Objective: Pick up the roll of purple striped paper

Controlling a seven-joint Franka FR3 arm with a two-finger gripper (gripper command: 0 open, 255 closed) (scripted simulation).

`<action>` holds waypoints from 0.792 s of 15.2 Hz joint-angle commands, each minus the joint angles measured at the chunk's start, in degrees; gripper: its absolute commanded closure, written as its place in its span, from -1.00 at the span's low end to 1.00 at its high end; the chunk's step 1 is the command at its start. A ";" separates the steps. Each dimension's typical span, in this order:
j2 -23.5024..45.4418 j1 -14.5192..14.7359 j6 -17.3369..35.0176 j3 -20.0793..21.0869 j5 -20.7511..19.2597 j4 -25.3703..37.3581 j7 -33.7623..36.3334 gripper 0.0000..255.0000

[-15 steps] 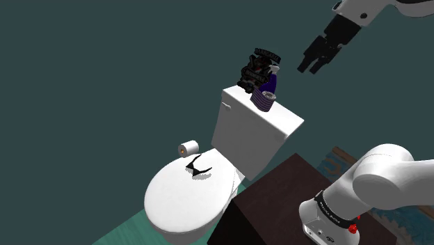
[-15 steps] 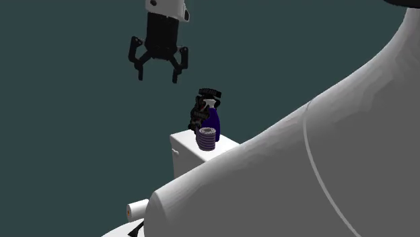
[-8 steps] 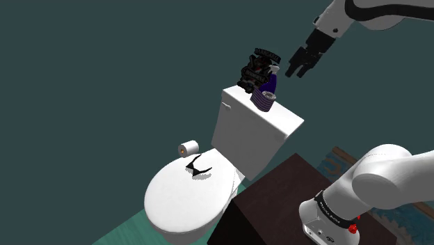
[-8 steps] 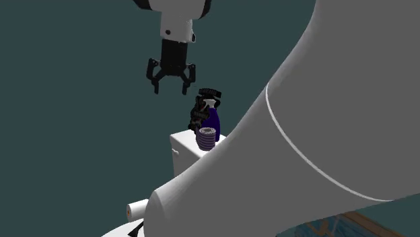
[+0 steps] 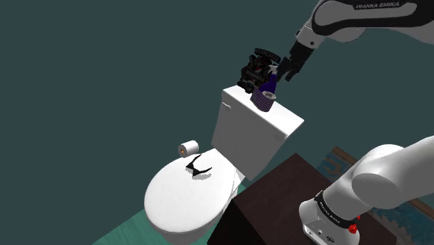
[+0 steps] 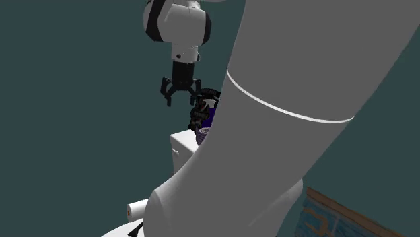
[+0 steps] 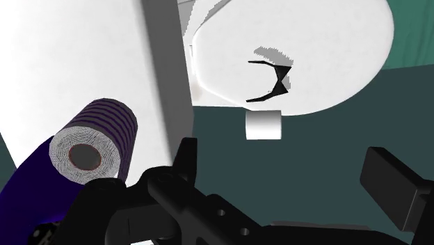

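A bathroom: white toilet (image 5: pixel 184 202), purple striped paper roll (image 5: pixel 263 100) on its cistern (image 5: pixel 250 132), small roll (image 5: pixel 188 147) beside the bowl

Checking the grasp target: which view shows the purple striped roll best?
Wrist view: the purple striped roll looms close, core visible. Shoulder view shows it small on the toilet tank; second exterior view, a sliver behind the arm.

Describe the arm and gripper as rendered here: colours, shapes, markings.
The arm is glossy white, with rounded links and dark bands at the joints. One upper link carries grey FRANKA EMIKA lettering. A small red spot sits beside the dark band near the base. The gripper is all black and blocky, with two angular fingers.
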 commanded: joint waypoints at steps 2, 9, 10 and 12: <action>6.53 -0.03 2.91 -1.66 0.46 2.94 -2.73 -1.00; 21.59 -1.01 7.31 -4.70 3.22 11.71 -9.51 -1.00; 23.82 -1.29 7.70 -4.97 3.77 13.25 -10.46 -1.00; 28.31 -1.98 8.29 -5.37 4.91 16.57 -12.30 -1.00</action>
